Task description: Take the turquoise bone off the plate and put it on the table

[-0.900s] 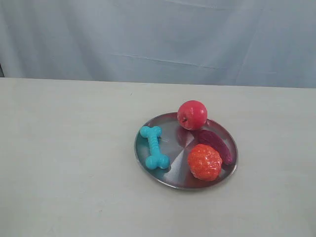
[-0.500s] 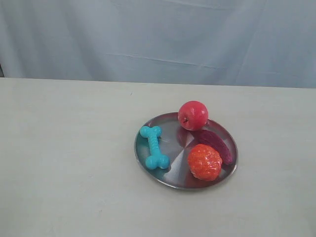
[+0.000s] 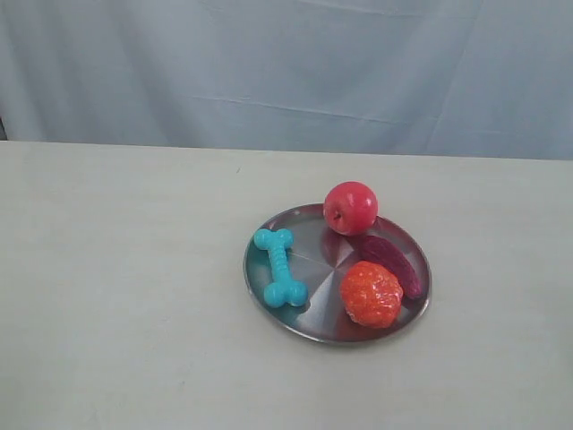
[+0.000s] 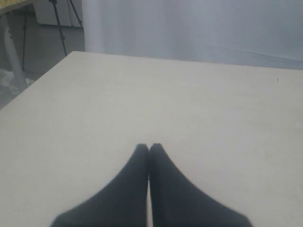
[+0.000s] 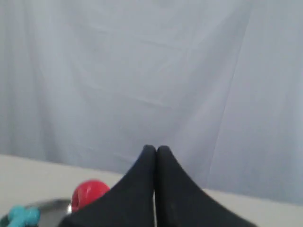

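The turquoise bone lies on the left part of the silver plate, which sits on the cream table. One knobbed end of the bone and a sliver of the plate show in the right wrist view. Neither arm appears in the exterior view. My left gripper is shut with nothing in it, over bare table far from the plate. My right gripper is also shut and empty, raised in the air short of the plate.
A red apple, an orange fruit and a dark purple piece share the plate with the bone. A pale curtain hangs behind the table. The table's left edge shows in the left wrist view.
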Available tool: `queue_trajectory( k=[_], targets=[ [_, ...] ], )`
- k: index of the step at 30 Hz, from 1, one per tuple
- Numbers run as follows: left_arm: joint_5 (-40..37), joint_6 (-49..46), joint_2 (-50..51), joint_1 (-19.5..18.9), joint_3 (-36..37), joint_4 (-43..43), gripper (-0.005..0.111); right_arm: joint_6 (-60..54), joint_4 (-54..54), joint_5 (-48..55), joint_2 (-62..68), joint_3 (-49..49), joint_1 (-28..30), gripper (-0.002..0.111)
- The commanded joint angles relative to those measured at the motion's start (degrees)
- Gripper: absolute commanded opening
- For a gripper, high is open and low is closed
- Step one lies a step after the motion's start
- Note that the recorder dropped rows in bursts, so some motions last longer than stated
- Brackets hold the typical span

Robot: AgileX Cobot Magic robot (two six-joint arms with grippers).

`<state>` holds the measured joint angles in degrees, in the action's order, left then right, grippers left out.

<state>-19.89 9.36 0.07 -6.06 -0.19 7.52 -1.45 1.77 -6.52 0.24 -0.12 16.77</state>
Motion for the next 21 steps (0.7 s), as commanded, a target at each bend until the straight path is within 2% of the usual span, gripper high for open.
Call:
queue_trajectory(
  k=[1,4,6,7,8,10,12,17,21],
  targets=[
    [0.17,0.01,-0.07,0.28,0.19,0.02,0.000,-0.52,0.67,-11.69,-0.24,0.12,0.30,-0.001],
    [0.17,0.01,-0.07,0.28,0.19,0.02,0.000,1.45,0.67,-17.11,-0.24,0.12,0.30,-0.001],
    [0.17,0.01,-0.07,0.28,0.19,0.02,0.000,28.07,0.91,-25.69,-0.24,0.12,0.30,-0.001],
    [0.17,0.01,-0.07,0.28,0.19,0.02,0.000,45.62,3.57,-29.97,-0.24,0.12,0.30,-0.001],
    [0.17,0.01,-0.07,0.28,0.19,0.02,0.000,48.65,5.80,-33.56,-0.24,0.12,0.30,-0.001],
    [0.17,0.01,-0.07,0.28,0.19,0.02,0.000,50.79,6.47,-38.37,-0.24,0.12,0.30,-0.001],
    [0.17,0.01,-0.07,0.28,0.19,0.02,0.000,52.83,4.67,-38.88,-0.24,0.12,0.30,-0.001],
    [0.17,0.01,-0.07,0.28,0.19,0.02,0.000,57.13,7.77,-38.23,-0.24,0.12,0.30,-0.001],
    [0.17,0.01,-0.07,0.28,0.19,0.02,0.000,57.13,12.38,-33.42,-0.24,0.12,0.30,-0.001]
  ],
)
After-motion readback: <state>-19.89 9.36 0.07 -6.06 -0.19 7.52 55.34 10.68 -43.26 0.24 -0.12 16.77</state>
